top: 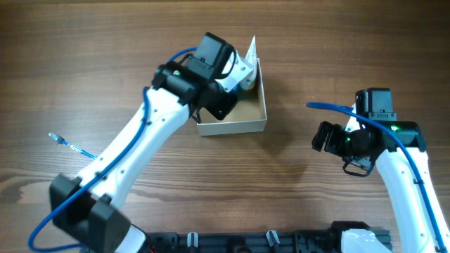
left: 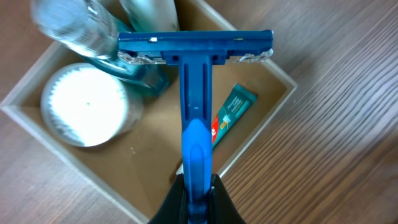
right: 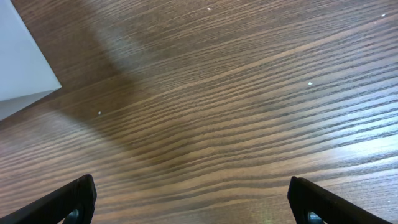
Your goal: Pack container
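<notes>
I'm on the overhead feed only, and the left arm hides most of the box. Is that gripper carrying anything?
Observer: Yes. The left wrist view shows the left gripper shut on the handle of a blue razor, its head out over the container.
Operator: What's already inside?
Observer: A white-lidded jar and a clear bottle sit at one side, and a small teal tube lies on the floor by a wall.
Operator: And the right gripper?
Observer: In its wrist view the right gripper is open over bare table, with nothing between its fingers.
</notes>
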`<action>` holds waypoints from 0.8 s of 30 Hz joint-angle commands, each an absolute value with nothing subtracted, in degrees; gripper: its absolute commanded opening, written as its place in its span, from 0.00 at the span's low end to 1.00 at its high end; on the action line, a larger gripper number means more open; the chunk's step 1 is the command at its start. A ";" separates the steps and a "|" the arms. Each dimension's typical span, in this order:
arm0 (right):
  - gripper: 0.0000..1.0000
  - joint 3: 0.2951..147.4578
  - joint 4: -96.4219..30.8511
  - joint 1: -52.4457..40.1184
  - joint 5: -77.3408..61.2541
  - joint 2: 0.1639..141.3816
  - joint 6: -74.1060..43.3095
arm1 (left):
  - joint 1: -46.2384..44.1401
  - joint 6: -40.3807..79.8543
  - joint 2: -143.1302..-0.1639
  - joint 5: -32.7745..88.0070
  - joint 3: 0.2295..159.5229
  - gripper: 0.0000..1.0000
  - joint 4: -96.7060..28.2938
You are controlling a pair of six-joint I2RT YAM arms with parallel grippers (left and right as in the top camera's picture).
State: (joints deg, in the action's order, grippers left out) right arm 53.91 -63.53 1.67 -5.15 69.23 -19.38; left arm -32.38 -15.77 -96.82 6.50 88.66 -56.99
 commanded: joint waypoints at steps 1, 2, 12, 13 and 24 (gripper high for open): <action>1.00 53.76 -63.22 1.52 -5.67 69.45 -18.39 | -32.40 -17.80 -101.49 5.93 88.29 0.04 -57.28; 1.00 53.76 -63.22 1.52 -5.67 69.45 -18.41 | -32.40 -17.80 -102.72 5.91 88.29 0.04 -57.28; 1.00 53.76 -63.22 1.52 -5.67 69.43 -18.39 | -32.40 -13.54 -103.02 1.85 89.06 0.72 -58.74; 1.00 53.76 -63.22 1.52 -5.67 69.45 -18.39 | -32.40 -11.09 -101.58 0.10 89.36 0.73 -59.40; 1.00 53.76 -63.24 1.52 -5.72 69.45 -18.39 | 6.59 40.42 -84.77 -9.02 88.44 1.00 -71.64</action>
State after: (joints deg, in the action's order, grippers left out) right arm 53.91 -63.33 1.67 -5.15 69.23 -19.20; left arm -7.11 22.06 -85.36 -10.79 89.47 -69.80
